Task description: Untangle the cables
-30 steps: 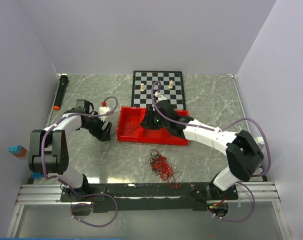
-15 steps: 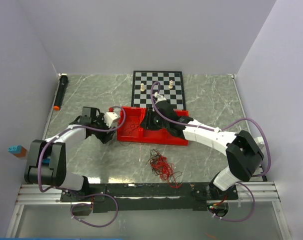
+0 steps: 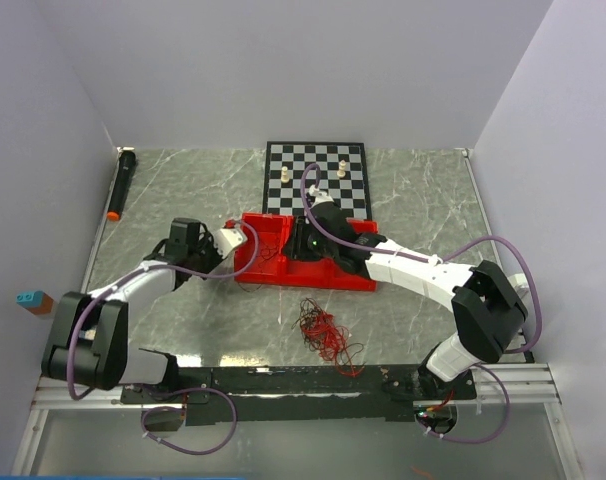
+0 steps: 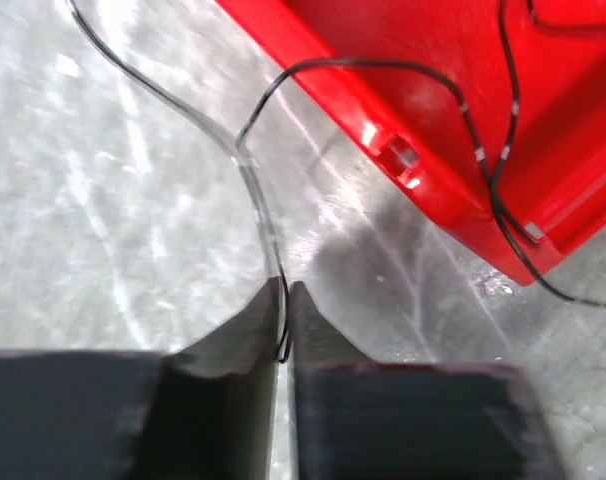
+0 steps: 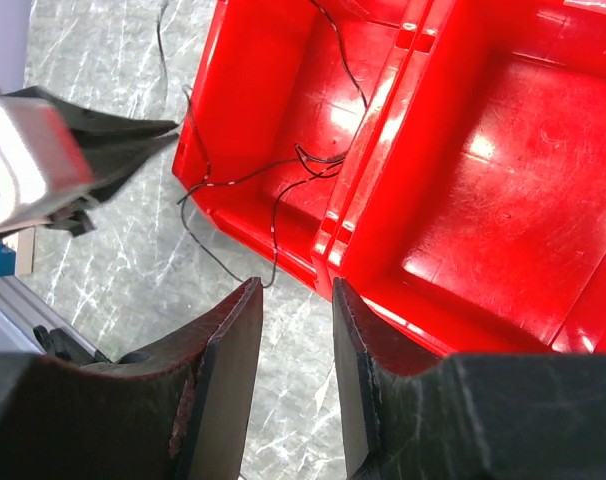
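Can't really separate single strands in the cables (image 3: 323, 335) from the top view. Just a wiry red-and-dark tangle lying loose on the marbled grey surface (image 3: 183, 190), at 6 o'clock from the red tray (image 3: 273, 273) and well apart from both hands.

Hard to trace the dark wire (image 4: 260, 215) too: hair-thin, blurring pale against the glossy stone, running up toward 12 o'clock, then arcing over the tray's rim toward 3 o'clock. Pinched at its near end by the left hand (image 4: 285, 295), black wedge-shaped fingers pressed almost flat together on it (only a sliver of gap). Cut off below that, nothing but dark blocky finger bases filling the bottom of the wrist view. Moving at the tray's 9 o'clock edge, going by the top view.

Over to the right hand (image 5: 295, 290): partly spread, nothing between the fingers, hovering over the tray near the end of a divider. Hides most of the tray's middle from above. Shiny moulded plastic there, three compartments, thin dark loops lying in the 9 o'clock one; same wire or another, can't tell.

Past the tray at 12 o'clock, a chessboard (image 3: 315, 190) with two pale pieces (image 3: 285, 174), too small to name. Also a black stick (image 3: 122, 180) with an orange tip, at 10 o'clock by the wall.
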`<state>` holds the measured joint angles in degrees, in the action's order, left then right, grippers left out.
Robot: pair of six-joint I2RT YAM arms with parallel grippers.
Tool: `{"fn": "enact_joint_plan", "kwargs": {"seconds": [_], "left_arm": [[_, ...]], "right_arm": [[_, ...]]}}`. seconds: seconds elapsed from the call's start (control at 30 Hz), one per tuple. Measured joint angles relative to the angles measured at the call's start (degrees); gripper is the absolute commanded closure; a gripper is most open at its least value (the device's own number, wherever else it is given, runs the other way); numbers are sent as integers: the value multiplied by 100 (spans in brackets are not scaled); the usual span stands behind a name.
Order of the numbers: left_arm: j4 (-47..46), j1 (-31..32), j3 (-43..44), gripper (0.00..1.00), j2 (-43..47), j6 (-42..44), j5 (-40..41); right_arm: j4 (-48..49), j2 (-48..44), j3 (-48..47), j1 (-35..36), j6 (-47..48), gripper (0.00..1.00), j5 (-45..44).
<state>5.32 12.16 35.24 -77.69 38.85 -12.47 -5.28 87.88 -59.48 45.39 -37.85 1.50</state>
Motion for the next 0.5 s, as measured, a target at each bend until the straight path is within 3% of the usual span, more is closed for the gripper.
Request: {"fn": "enact_joint_plan", "kwargs": {"seconds": [0.23,0.5], "left_arm": [[673,61,715,99,459,-96,-35],[1497,409,1882,98,466,-1126,-675]], "right_arm": [[-2,0,0,2,0,59,-2],[11,0,17,2,-4,59,-22]]}}
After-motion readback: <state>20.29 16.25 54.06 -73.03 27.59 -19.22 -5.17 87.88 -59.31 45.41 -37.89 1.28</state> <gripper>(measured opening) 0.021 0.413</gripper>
